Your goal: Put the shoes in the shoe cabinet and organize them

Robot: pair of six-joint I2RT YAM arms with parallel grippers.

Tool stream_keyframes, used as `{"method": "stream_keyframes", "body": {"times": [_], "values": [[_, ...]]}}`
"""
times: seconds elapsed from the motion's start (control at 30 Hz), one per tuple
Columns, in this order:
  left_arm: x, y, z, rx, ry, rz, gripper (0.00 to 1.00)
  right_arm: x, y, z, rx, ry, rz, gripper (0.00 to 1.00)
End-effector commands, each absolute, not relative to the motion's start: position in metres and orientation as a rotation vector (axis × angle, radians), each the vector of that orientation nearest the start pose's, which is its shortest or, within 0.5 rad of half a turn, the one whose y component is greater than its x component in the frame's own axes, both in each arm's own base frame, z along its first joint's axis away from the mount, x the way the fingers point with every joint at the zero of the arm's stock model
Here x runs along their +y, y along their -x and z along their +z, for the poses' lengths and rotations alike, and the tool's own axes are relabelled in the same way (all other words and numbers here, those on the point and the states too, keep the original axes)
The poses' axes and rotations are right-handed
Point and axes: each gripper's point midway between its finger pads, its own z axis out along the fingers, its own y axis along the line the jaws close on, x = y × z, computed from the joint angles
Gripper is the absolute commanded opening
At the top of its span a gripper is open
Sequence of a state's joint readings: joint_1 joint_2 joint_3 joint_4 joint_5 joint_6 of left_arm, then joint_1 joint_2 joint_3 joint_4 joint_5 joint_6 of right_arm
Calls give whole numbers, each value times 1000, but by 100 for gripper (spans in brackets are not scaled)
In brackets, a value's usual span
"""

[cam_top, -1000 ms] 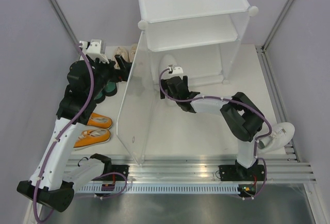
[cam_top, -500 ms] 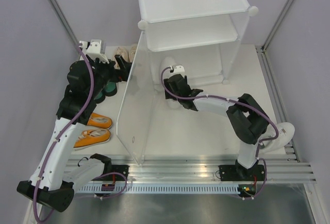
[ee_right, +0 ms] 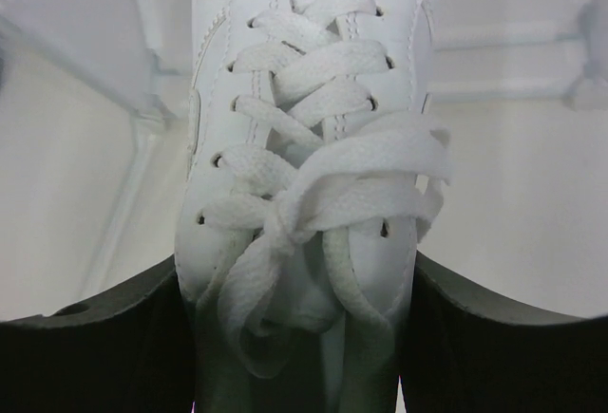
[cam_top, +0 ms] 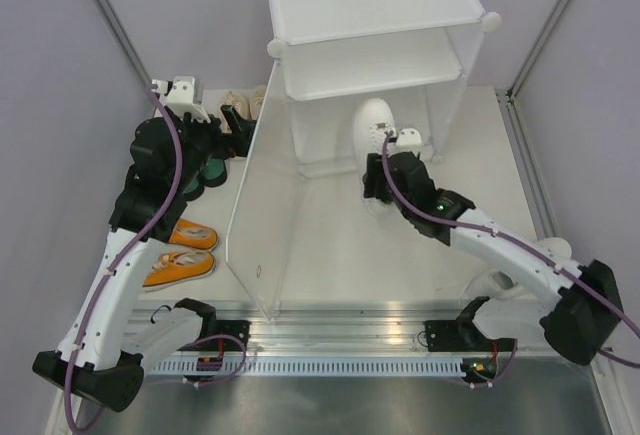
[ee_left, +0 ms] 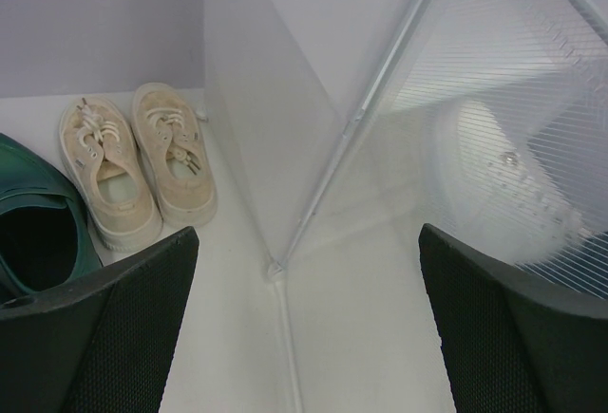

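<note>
Two hazards are judged likely from here. Most of the white sneaker is carried ahead of the right tool, so it could be tipped toe-down or twisted in the grip and dropped short of its place. Its toe is aimed into the lowest opening of the shoe cabinet. If the frame were struck, the light plastic unit could be shoved or the shoe knocked askew. The loose lace loops could also be snagged.

The right tool is clamped partway closed on the sneaker's rear half, one finger pressed against each side below the knot. The sole is clear of the worktop.

The left tool is spread fully wide and nothing is held. It is hung just outside the cabinet's left side panel, near the cream lace-up sneakers and a dark green heel. The second white sneaker is seen on the worktop beside the right arm.
</note>
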State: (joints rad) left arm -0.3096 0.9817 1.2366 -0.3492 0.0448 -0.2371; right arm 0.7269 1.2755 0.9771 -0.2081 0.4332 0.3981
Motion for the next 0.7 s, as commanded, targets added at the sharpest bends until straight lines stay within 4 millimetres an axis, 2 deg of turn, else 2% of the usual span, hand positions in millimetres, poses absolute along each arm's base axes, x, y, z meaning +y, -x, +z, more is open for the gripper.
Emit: {"method": "stream_keyframes", "body": {"times": [0.0, 0.03, 0.1, 0.13, 0.3, 0.33, 0.4, 0.43, 0.5, 0.53, 0.6, 0.63, 0.67], "values": [[-118, -318, 396, 1648, -112, -426, 100, 141, -311, 210, 1998, -185, 172, 1], [-118, -318, 396, 1649, -114, -429, 100, 114, -306, 193, 2030, -245, 120, 1], [-120, -318, 395, 1652, -118, -437, 100, 94, -297, 191, 2020, -299, 123, 1], [-120, -318, 394, 1654, -118, -437, 100, 80, -295, 179, 2041, -336, 92, 1], [-121, -320, 392, 1661, -122, -435, 100, 50, -288, 147, 2088, -493, 47, 1], [-122, -321, 390, 1666, -121, -433, 100, 37, -287, 138, 2098, -550, 25, 1], [-123, -322, 388, 1670, -127, -429, 100, 25, -285, 128, 2105, -631, 21, 1], [-123, -322, 387, 1672, -126, -425, 100, 8, -283, 119, 2108, -700, 0, 1], [-125, -322, 387, 1674, -133, -428, 100, 3, -282, 109, 2134, -738, 39, 1], [-125, -322, 387, 1672, -134, -430, 100, -7, -280, 102, 2141, -774, 34, 9], [-126, -321, 387, 1674, -138, -433, 100, -5, -281, 93, 2179, -778, 74, 30], [-127, -321, 387, 1674, -140, -436, 100, -9, -281, 91, 2186, -789, 73, 52], [-127, -321, 387, 1674, -140, -436, 100, -7, -281, 90, 2194, -790, 87, 62]]}}
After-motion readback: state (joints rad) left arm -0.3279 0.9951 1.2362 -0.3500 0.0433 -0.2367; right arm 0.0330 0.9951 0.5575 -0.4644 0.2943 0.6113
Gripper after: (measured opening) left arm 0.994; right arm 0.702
